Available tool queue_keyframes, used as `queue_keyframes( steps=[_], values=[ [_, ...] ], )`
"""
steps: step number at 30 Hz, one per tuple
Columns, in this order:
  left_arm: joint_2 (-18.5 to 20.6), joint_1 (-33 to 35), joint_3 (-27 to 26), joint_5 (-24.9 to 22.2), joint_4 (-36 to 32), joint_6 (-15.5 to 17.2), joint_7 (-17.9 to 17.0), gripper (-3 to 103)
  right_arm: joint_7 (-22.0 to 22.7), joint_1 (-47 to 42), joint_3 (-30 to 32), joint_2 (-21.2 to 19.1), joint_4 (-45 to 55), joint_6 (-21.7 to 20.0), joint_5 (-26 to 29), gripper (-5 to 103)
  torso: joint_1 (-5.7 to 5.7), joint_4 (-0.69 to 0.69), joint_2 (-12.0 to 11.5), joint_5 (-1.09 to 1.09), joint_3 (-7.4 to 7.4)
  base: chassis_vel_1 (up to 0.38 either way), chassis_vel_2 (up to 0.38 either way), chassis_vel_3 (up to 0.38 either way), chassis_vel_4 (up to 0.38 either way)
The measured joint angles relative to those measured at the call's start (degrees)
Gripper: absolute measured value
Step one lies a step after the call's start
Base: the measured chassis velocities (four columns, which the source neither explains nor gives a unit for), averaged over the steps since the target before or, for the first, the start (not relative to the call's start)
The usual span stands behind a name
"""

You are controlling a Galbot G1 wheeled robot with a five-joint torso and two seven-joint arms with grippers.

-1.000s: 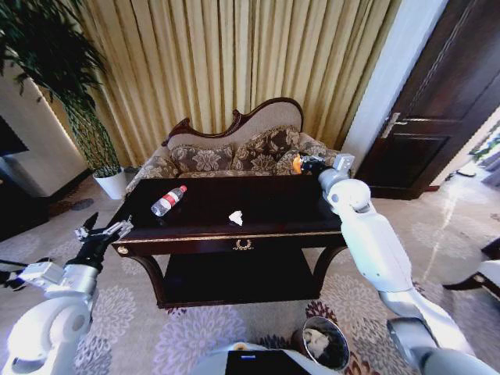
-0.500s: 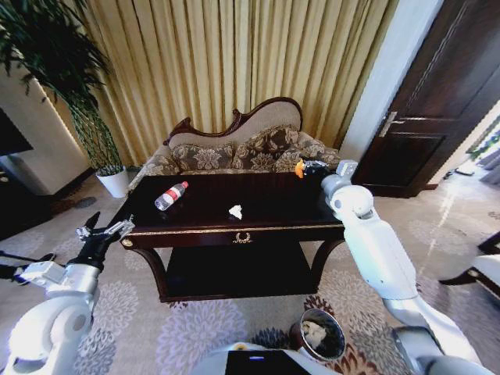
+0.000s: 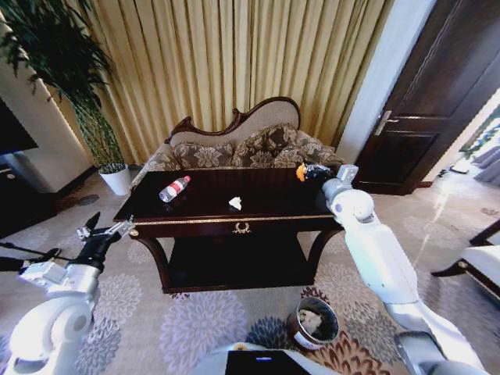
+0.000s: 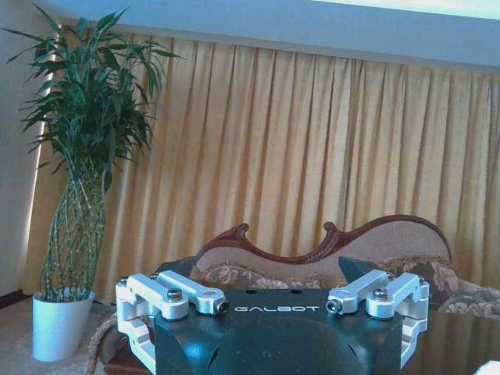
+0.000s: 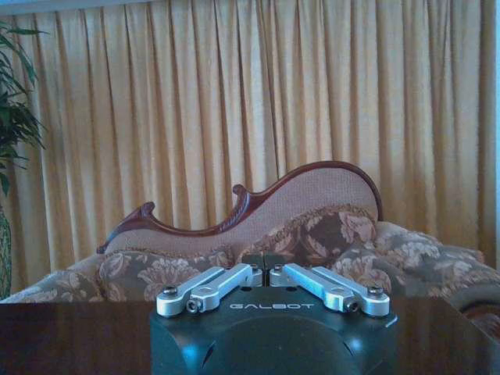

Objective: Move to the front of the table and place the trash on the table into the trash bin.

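The dark glossy table [image 3: 203, 221] with gold trim stands ahead of me. On its left top lies the clear bottle [image 3: 173, 188] with a red cap, and a white paper scrap [image 3: 235, 203] lies near the middle. My right gripper [image 3: 307, 169] reaches over the table's far right corner, shut, with a small orange bit [image 3: 299, 173] at its tip. In the right wrist view the right gripper [image 5: 267, 275] has its finger links drawn together. My left gripper [image 3: 105, 232] hangs open beside the table's left end, and in the left wrist view the left gripper [image 4: 273, 303] has its links spread wide. The silver metal trash bin [image 3: 312, 325] sits on the carpet near my right side, with white paper inside.
A carved sofa [image 3: 242, 148] stands behind the table before gold curtains. A tall plant in a white pot [image 3: 117, 179] is at the far left. A dark door [image 3: 437, 101] is at the right, with a chair's edge [image 3: 476, 258] below it. Patterned carpet lies between me and the table.
The whole view has shifted: the table sits farther off and the trash bin shows more fully, so the camera moved. The left arm keeps its pose; the right gripper has sunk a little.
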Motion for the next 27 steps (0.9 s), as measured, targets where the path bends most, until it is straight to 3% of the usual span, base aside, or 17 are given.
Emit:
queue_keyframes(
  steps=[27],
  values=[
    [-0.2,0.1,0.1,0.0,0.3,-0.2,0.8,100,0.0,-4.2,1.6,0.0,-2.5,2.4,-2.3,0,0.01,0.0,0.0,0.0,0.0,0.118,-0.119,-0.117,0.12]
  ],
)
